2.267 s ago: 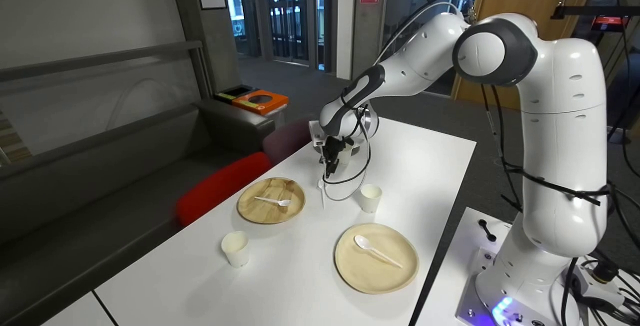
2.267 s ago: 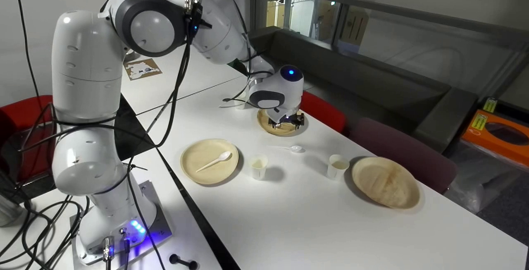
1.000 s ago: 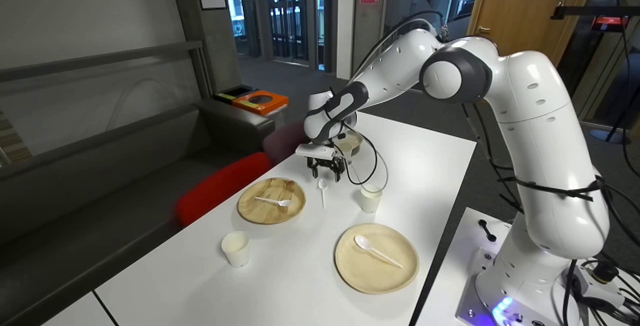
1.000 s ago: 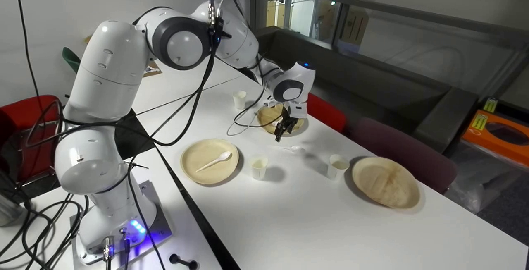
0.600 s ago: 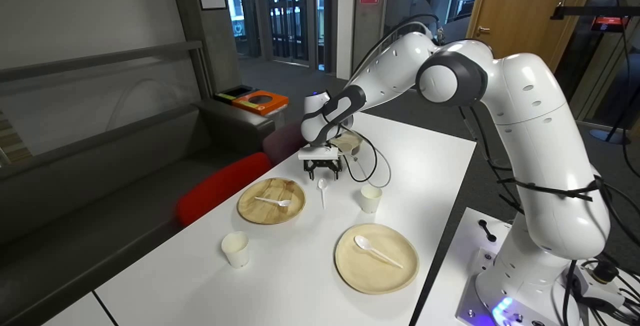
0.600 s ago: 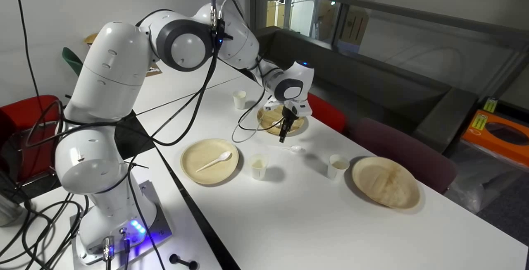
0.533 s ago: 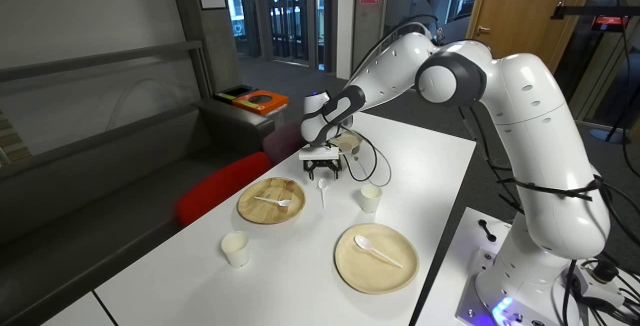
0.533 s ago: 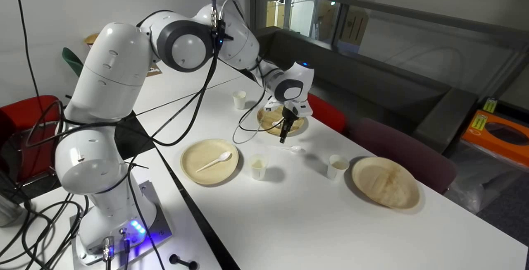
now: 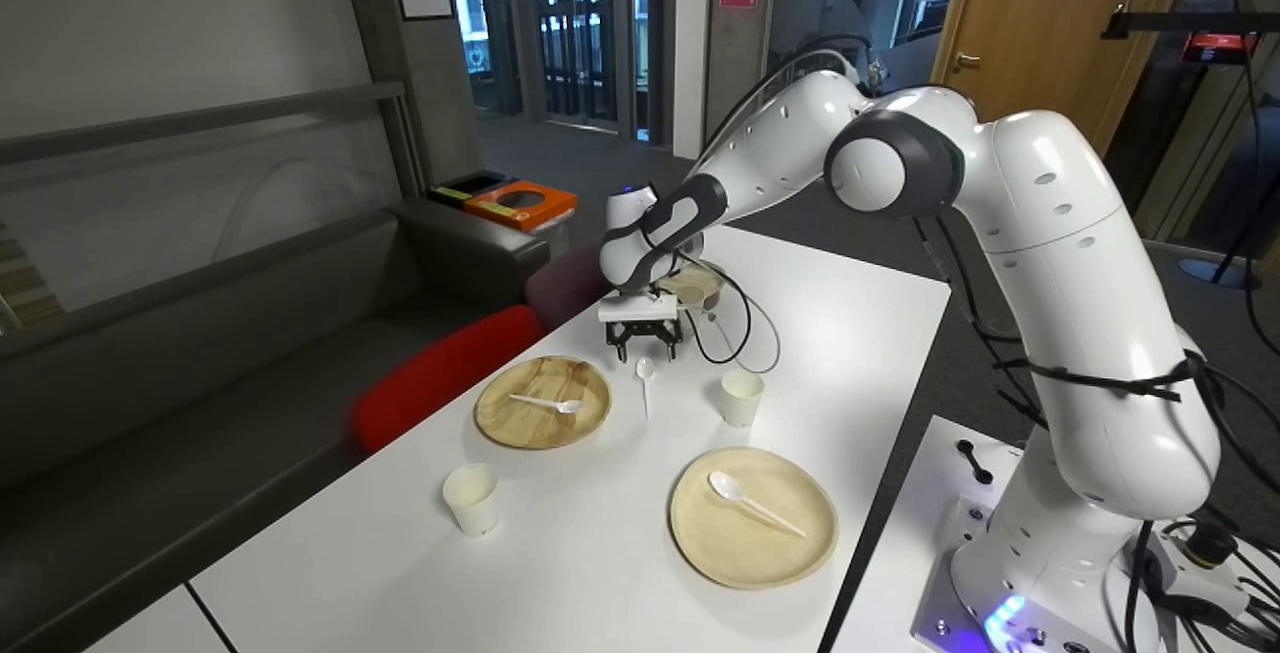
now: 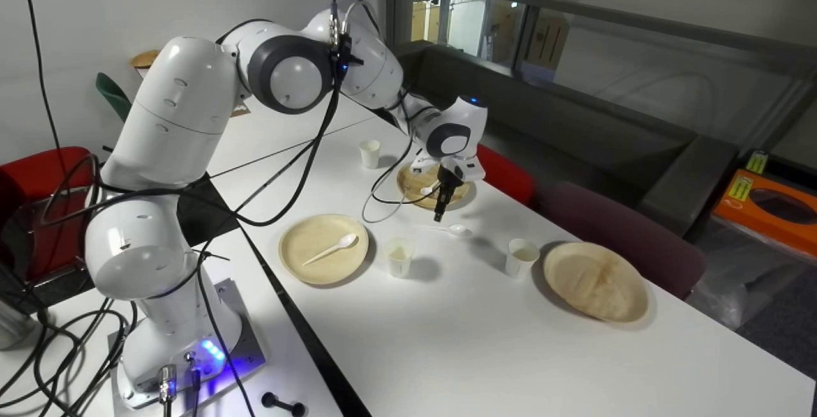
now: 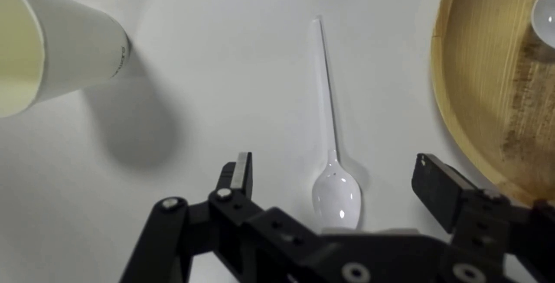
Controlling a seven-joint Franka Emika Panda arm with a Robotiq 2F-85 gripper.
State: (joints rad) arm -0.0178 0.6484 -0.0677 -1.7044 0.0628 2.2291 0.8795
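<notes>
Tool (image 11: 333, 157), one: jaws wide apart, gripping nothing; in the wrist view they flank the spoon (image 11: 337, 196), a gap either side
Spoon, white: lies flat on the surface (image 11: 238, 57), which alone appears to support it; handle towards twelve o'clock there
Wooden plate (image 11: 481, 101): two o'clock of the spoon's bowl; carries a second spoon (image 11: 547, 16), suggesting a laid setting
Cup (image 11: 82, 44): ten o'clock; stands on its narrower end, mouth up, presumably as for drinking
Pale plate (image 9: 740, 558): in an exterior view, between four and five o'clock of the spoon; third spoon (image 9: 750, 503) inside the rim, likely another setting; far cup (image 9: 470, 503) at eight o'clock, seemingly the wooden plate's
</notes>
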